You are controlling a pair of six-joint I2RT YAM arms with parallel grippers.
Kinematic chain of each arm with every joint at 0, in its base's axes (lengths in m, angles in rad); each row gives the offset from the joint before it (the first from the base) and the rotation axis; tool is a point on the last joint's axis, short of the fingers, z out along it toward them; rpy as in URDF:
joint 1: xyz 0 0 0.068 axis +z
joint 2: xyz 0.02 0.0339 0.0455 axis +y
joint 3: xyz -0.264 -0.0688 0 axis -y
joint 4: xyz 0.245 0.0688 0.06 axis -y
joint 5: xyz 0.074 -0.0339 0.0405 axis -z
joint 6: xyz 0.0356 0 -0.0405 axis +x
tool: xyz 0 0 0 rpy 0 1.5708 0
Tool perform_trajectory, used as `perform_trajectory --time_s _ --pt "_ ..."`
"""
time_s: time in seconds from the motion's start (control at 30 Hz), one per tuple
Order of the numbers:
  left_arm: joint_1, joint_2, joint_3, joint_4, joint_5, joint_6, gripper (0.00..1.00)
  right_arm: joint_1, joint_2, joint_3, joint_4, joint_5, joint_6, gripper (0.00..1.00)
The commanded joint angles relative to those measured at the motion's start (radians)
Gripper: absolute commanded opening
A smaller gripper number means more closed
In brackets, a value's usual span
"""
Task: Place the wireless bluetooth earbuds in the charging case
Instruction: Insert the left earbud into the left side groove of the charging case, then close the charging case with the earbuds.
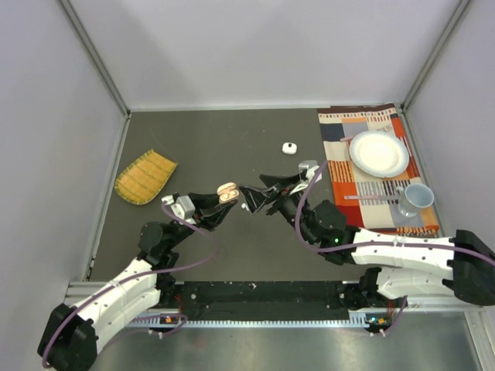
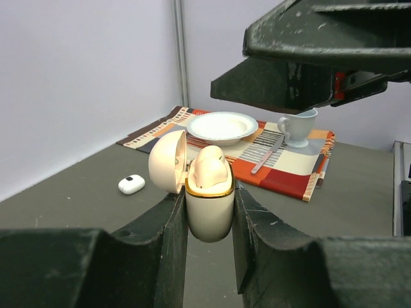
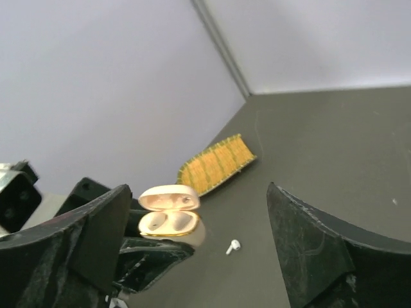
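Clamping case (image 2: pixel 209 192) — left hand (image 2: pixel 210 221), earbud (image 3: pixel 233 246) loose

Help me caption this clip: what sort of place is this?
Probably a robot test cell, not a home: plain grey panels on metal framing enclose a dark table, and a placemat with plate and cup looks staged.

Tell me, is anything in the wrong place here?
Yes. A tiny white earbud lies loose on the dark table, right beside the open pink case that the left claw holds. It looks odd because it isn't tucked inside a case.
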Motion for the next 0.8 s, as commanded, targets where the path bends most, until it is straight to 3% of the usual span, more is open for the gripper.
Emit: perform_trajectory --time_s 0.0,0.1,0.17,0.27,0.43,0.5,0.77 --pt "-0.002 -0.007 0.032 0.055 -0.002 -0.013 0.00 0.007 -0.078 0.058 -0.197 0.161 0.070 0.90" --pt "-0.002 -0.004 0.044 0.042 0.012 -0.013 0.00 -0.018 -0.124 0.083 -0.325 0.198 0.122 0.99" --pt "-0.002 -0.003 0.052 0.030 0.018 -0.016 0.00 -0.105 -0.127 0.180 -0.581 0.085 0.210 0.99" --pt "-0.002 0.005 0.058 0.035 0.024 -0.024 0.00 -0.196 -0.104 0.280 -0.765 -0.055 0.278 0.99" --pt "-0.002 0.008 0.076 0.032 0.058 -0.016 0.00 -0.268 -0.095 0.355 -0.903 -0.090 0.254 0.99" --pt "-0.002 0.002 0.082 0.033 0.049 -0.017 0.00 -0.343 -0.093 0.382 -0.957 -0.180 0.284 0.99" --pt "-0.002 0.031 0.139 0.059 0.053 0.038 0.00 -0.440 -0.069 0.510 -1.035 -0.230 0.309 0.99"
